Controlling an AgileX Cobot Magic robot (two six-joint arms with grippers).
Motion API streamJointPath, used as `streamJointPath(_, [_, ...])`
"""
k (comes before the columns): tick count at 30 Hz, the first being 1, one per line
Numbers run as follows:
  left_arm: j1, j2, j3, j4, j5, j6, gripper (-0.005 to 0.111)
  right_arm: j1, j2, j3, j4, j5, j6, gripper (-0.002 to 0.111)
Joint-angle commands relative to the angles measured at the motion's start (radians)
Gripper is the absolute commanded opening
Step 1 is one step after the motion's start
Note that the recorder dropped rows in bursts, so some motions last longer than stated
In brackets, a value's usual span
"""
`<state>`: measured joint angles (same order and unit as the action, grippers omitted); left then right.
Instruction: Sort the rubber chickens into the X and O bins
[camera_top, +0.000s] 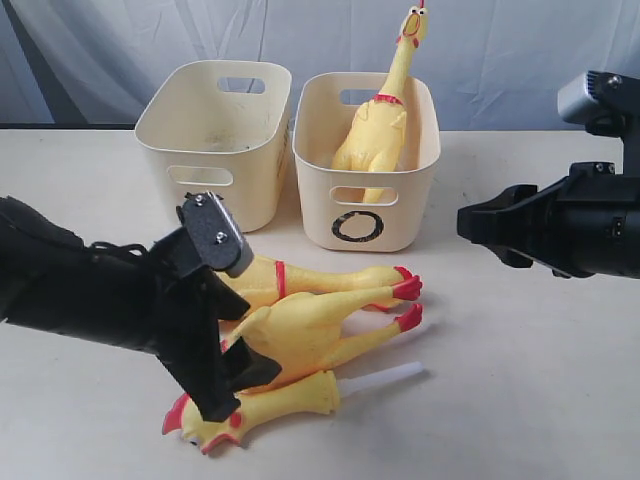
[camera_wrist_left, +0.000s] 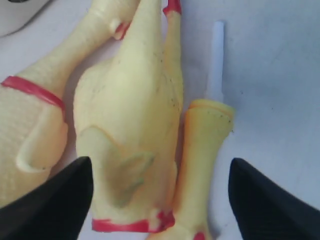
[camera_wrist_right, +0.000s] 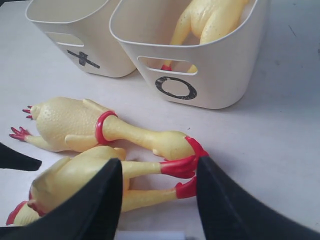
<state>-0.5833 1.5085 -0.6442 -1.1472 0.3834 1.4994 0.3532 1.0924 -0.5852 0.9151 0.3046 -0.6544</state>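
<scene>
One rubber chicken stands upright in the O bin; the X bin beside it holds nothing I can see. Two whole chickens lie side by side on the table in front of the bins. The head-and-neck piece with its white tube lies nearest. My left gripper is open just above the near chicken and the neck piece, straddling both. My right gripper hangs open and empty at the right, apart from the chickens' red feet.
The two bins stand touching at the back of the cream table. The X mark and O mark face the front. A grey-blue curtain closes off the back.
</scene>
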Motion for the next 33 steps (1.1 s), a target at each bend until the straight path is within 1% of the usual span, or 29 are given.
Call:
streamJointPath(1, [-0.037,0.063,0.000,-0.011,-0.051,0.004,0.071,-0.001,-0.007,0.003,0.002,-0.003,-0.007,0.045])
streamJointPath(7, [-0.065,0.107,-0.002,-0.005,-0.046,0.004,0.070,-0.001,-0.007,0.003,0.002,-0.003,-0.007,0.045])
streamJointPath(12, [-0.067,0.133,-0.002,-0.005,-0.051,0.004,0.070,-0.001,-0.007,0.003,0.002,-0.001,-0.007,0.045])
streamJointPath(17, [-0.067,0.133,-0.002,-0.005,-0.055,0.004,0.064,-0.001,-0.007,0.003,0.002,-0.001,-0.007,0.045])
streamJointPath(20, [-0.067,0.133,-0.002,-0.005,-0.080,0.004,0.060,-0.001,-0.007,0.003,0.002,-0.001,-0.007,0.045])
streamJointPath(24, [-0.067,0.133,-0.002,-0.005,-0.080,0.004,0.049,-0.001,-0.007,0.003,0.002,-0.001,-0.007,0.045])
streamJointPath(33, [-0.067,0.133,-0.002,-0.002,-0.078,0.004,0.013,-0.001,-0.007,0.003,0.002,-0.001,-0.007,0.045])
